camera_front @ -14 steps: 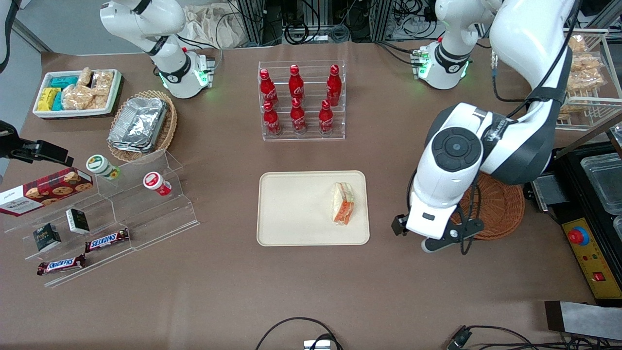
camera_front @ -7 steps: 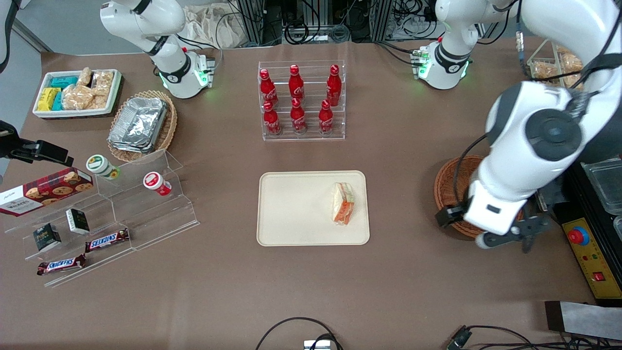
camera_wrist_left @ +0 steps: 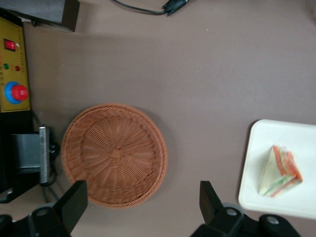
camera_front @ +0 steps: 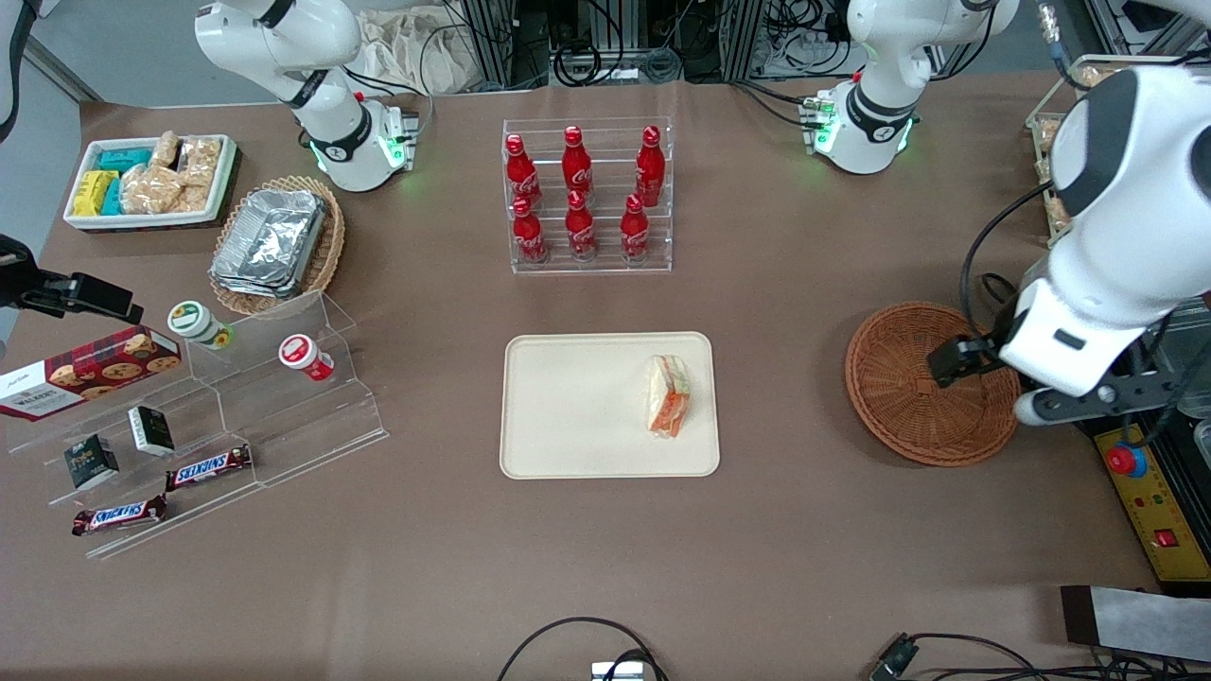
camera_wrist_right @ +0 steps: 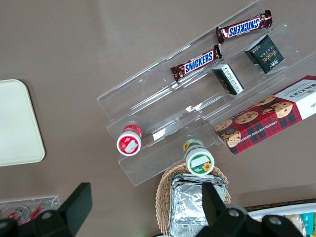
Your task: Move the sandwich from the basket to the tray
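Sandwich (camera_front: 668, 395) lies on the tray (camera_front: 568, 407), well apart from the claw (camera_wrist_left: 140, 210). Claw hangs wide and empty above the bare basket (camera_front: 922, 383), toward the working arm's end of the desk (camera_front: 605, 567).

Sandwich (camera_front: 668, 409) on tray (camera_front: 568, 416); gripper (camera_wrist_left: 140, 207) above basket (camera_front: 908, 397).

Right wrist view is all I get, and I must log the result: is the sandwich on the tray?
Observer: Yes. The sandwich lies on the tray, at its end toward the working arm.
Operator: Anything left in the basket?
Observer: No, the basket holds nothing.
Operator: Where is the hand?
Observer: The hand is open, holds nothing, and hangs above the basket's edge toward the working arm's end of the table.
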You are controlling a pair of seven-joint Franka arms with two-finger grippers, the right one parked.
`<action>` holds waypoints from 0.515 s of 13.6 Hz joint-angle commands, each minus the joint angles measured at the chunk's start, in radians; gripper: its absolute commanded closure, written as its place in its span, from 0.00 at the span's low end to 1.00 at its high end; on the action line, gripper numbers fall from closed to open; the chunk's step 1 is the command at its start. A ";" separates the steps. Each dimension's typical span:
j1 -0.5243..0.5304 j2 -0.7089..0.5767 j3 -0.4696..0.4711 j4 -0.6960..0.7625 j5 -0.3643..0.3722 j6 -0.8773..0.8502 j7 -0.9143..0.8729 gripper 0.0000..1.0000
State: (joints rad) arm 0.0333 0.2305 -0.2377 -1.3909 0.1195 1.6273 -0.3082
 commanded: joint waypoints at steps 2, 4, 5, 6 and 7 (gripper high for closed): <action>-0.004 -0.105 0.060 -0.056 -0.031 -0.069 0.127 0.00; -0.004 -0.137 0.069 -0.072 -0.044 -0.086 0.141 0.00; -0.004 -0.155 0.077 -0.088 -0.049 -0.086 0.141 0.00; -0.004 -0.172 0.086 -0.098 -0.070 -0.086 0.144 0.00; -0.006 -0.178 0.104 -0.099 -0.090 -0.089 0.149 0.00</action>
State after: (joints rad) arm 0.0323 0.1073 -0.1665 -1.4388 0.0700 1.5397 -0.1857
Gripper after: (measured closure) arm 0.000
